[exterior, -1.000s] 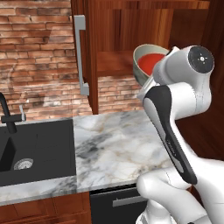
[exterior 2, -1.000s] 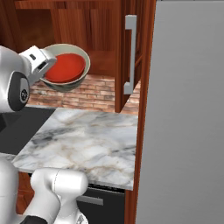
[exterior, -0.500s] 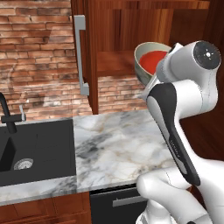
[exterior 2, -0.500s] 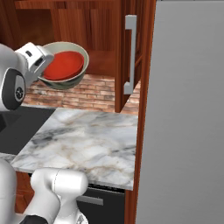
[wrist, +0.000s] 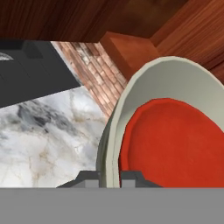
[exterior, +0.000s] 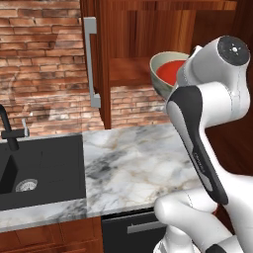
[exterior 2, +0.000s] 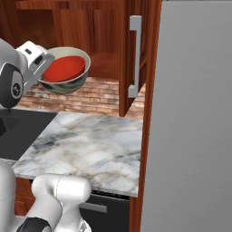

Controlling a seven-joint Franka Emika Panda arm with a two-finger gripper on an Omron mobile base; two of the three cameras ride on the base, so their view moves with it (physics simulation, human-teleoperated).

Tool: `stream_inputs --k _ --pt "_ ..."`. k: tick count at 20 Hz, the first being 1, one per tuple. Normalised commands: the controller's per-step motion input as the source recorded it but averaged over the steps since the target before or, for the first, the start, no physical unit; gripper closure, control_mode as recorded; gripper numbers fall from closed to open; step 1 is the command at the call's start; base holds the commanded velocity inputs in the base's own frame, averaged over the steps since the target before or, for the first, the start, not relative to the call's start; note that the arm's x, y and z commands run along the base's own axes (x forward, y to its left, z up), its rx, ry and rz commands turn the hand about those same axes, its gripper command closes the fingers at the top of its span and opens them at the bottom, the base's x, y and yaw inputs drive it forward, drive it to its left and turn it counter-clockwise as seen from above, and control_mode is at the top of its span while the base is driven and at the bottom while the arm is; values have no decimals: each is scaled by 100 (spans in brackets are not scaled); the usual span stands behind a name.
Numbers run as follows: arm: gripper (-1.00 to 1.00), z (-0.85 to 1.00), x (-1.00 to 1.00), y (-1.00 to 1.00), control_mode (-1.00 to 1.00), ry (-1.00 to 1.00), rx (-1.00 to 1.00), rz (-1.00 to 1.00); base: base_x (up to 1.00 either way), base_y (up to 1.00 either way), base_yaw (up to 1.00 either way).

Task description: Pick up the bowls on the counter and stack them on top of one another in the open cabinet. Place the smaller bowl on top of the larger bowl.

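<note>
Hand view: pincer (wrist: 109,177) grips the larger bowl's (wrist: 175,83) rim, the smaller bowl (wrist: 170,144) nested inside.

Smaller bowl (exterior 2: 64,69) glossy red; larger bowl (exterior 2: 78,78) pale grey-beige, cream inside; desk (exterior: 138,163) white marble, grey veining; open cabinet (exterior: 143,34) reddish-brown wood, grey bar handle (exterior: 92,62); sink (exterior: 44,168) black; wall (exterior: 39,59) red brick.

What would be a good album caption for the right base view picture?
Robot gripper lifts the grey-beige bowl, red bowl nested inside, above the marble counter toward the open wooden cabinet.
</note>
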Motion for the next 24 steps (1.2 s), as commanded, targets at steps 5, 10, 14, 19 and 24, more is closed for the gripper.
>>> stream_inputs --k 5,10,14,19,24 --pt "100 0 0 -1 -100 1 -3 3 0 0 0" --pt "100 0 6 -4 -100 0 0 3 0 0 0" --pt "100 -4 13 -7 -100 -5 0 3 0 0 0" --pt "100 -5 20 -4 -100 -8 0 4 0 0 0" --pt "100 -1 22 0 -100 -8 0 5 0 0 0"
